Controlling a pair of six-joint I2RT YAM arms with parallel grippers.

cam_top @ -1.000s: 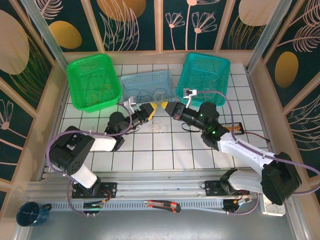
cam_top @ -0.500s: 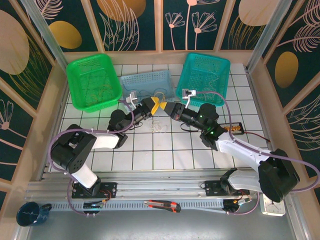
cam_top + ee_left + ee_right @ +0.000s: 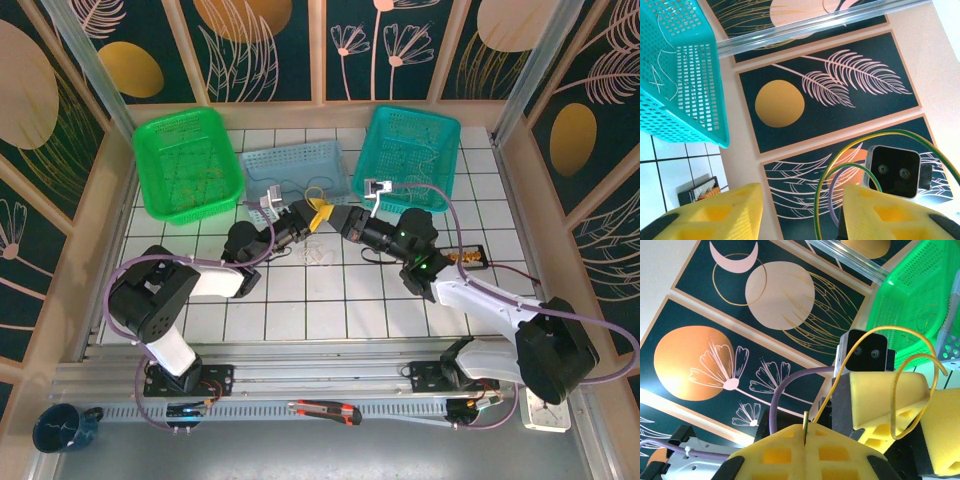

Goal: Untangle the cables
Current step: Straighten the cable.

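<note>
- Grip state, right gripper (image 3: pixel 805 432): clenched on yellow cable (image 3: pixel 825 175), which rises from the seam of its pads (image 3: pixel 775 455) and arcs toward left gripper (image 3: pixel 802 195).
- Grip state, left gripper: released. Its pads stand apart, and a loop of yellow cable passes between them without being pinched.
- Position: both grippers meet tip to tip in the air above the table (image 3: pixel 300 300), near the blue basket (image 3: pixel 295 165). The other cables (image 3: pixel 318 250) lie as a small loose knot on the table just below. Whether yellow cable runs down into that knot cannot be told.
- Risk, missed grasp: the loop is springy and sits nearer one pad than the other. If it shifts as the jaws close, it can pop out and the pads meet on nothing.
- Risk, collision: the two grippers are nearly touching. Any closing or turning move without first backing off can jam pad against pad.
- Risk, tightening: pulling apart with both grips on one loop can draw a knot tighter instead of freeing a strand.
- Risk, slip: a thin wire in soft foam holds weakly. A sharp pull can drag it out of right gripper.
- Risk, dragging: if yellow cable joins the knot, a lift can trail the knot toward the blue basket and snag it on the rim.
</note>
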